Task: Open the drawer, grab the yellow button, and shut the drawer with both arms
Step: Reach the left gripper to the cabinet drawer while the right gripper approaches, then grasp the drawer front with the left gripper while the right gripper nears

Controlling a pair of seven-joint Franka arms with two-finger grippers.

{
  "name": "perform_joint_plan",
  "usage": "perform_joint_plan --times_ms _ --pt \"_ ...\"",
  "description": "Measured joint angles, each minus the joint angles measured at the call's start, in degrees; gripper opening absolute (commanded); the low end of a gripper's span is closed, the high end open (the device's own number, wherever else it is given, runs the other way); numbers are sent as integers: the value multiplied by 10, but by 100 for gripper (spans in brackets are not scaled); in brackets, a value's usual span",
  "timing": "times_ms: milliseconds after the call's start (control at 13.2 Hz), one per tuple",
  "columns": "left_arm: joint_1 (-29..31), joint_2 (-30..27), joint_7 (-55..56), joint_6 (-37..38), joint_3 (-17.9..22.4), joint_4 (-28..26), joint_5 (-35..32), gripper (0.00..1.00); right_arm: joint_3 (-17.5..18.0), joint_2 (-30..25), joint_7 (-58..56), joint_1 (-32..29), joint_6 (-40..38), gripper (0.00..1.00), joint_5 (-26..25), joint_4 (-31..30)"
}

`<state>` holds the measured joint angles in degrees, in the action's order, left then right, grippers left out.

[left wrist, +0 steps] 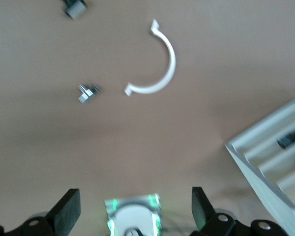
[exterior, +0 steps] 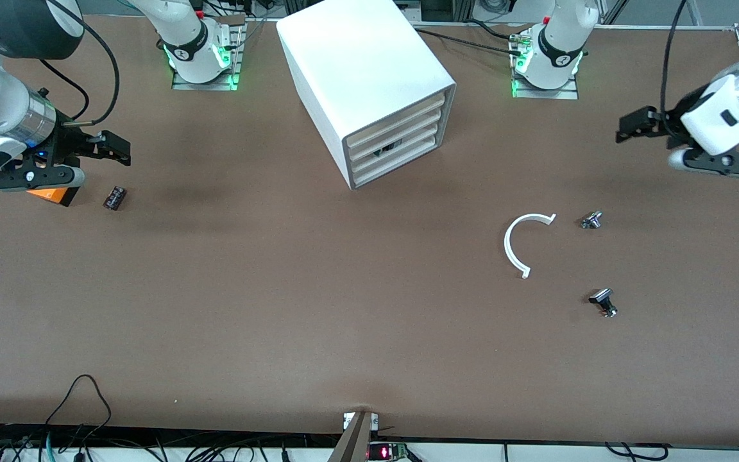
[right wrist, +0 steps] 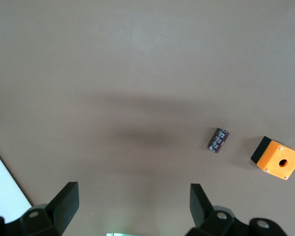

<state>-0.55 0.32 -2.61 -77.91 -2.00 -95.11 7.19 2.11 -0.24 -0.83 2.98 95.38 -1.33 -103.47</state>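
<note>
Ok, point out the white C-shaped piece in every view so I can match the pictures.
Front view: the white C-shaped piece lies on the table toward the left arm's end, nearer the camera than the cabinet.
Left wrist view: it shows in the upper middle.
Right wrist view: not in it.
Shared landmark: the small silver part beside it, also seen in the left wrist view.

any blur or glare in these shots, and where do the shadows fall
Left wrist view: motion-smeared, the white curved piece and cabinet soft. Right wrist view: sharp, a broad soft shadow on the table. Front view: crisp, green glow at both arm bases.
</note>
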Motion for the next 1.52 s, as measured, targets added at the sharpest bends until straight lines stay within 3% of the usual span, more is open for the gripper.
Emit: perform_joint_plan --times_ms 152,455,683,835,1214,1518 --pt "1 22 -41 34 -1 -5 77 99 3 0 -2 7 -3 99 0 4" --pt "24 106 -212 32 0 -42 274 98 7 0 15 56 -4 99 5 31" --pt "25 150 -316 -6 -2 -106 406 94 8 15 94 90 -4 100 6 69" --pt "20 153 -376 -39 -21 -166 465 86 8 37 127 106 -4 100 11 100" --pt "12 151 -424 -114 -106 -215 489 82 9 61 243 146 2 100 24 123" --pt "12 151 -472 -172 -152 -266 491 69 9 94 357 183 8 100 31 173"
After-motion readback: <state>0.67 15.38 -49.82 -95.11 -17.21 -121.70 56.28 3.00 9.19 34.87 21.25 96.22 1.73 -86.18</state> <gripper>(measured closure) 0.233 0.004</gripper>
